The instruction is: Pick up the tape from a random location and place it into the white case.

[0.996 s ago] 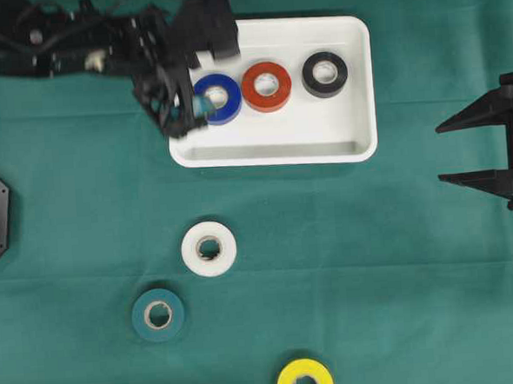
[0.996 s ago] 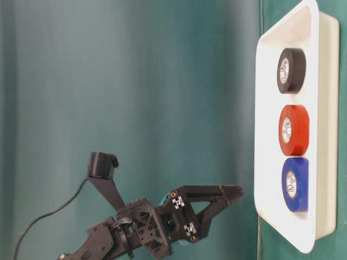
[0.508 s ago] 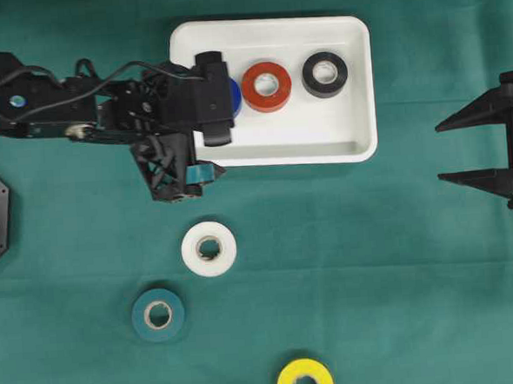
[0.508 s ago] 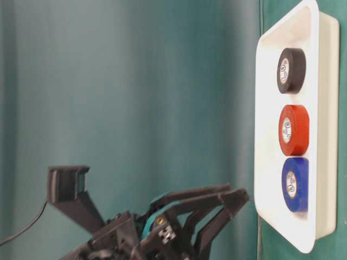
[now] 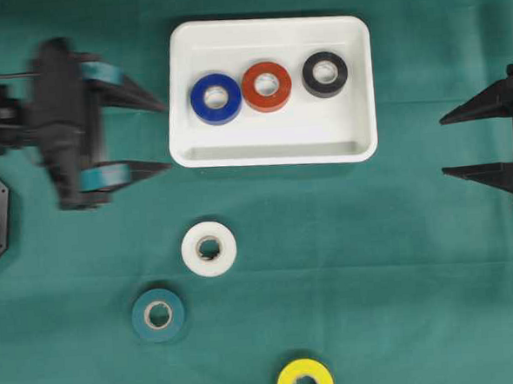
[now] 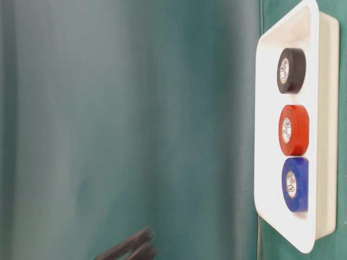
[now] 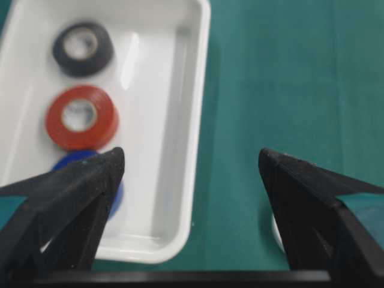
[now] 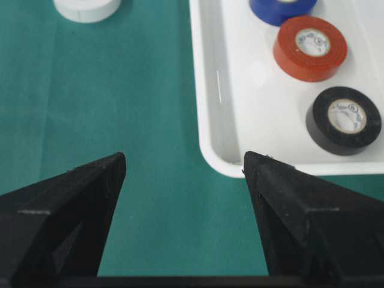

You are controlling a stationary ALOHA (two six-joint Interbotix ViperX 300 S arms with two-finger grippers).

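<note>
your left gripper (image 5: pixel 162 135) has pulled back from the white case (image 5: pixel 276 152) and now sits just off its left rim, jaws spread wide with nothing between them. a second ago it hung over the blue tape (image 5: pixel 215 99); that roll now lies flat in the case, uncovered, beside the red tape (image 5: pixel 267 86) and the black tape (image 5: pixel 325 74), the three in a row. from the left wrist view you look past the open tips at the case's corner, with the blue roll half hidden behind one finger. so that drop looks finished, and the arm is blurred, as if mid-move.

three rolls are left on the green cloth (image 5: pixel 400 261): the white tape (image 5: pixel 209 249) below the case, the teal tape (image 5: pixel 158 315) near it, lower and to the left, and the yellow tape (image 5: pixel 305 383) at the bottom edge, partly cut off. the white one lies closest to your left arm and is the likely next pick.

your right gripper (image 5: pixel 450 144) waits well off to the right, jaws apart and empty.
</note>
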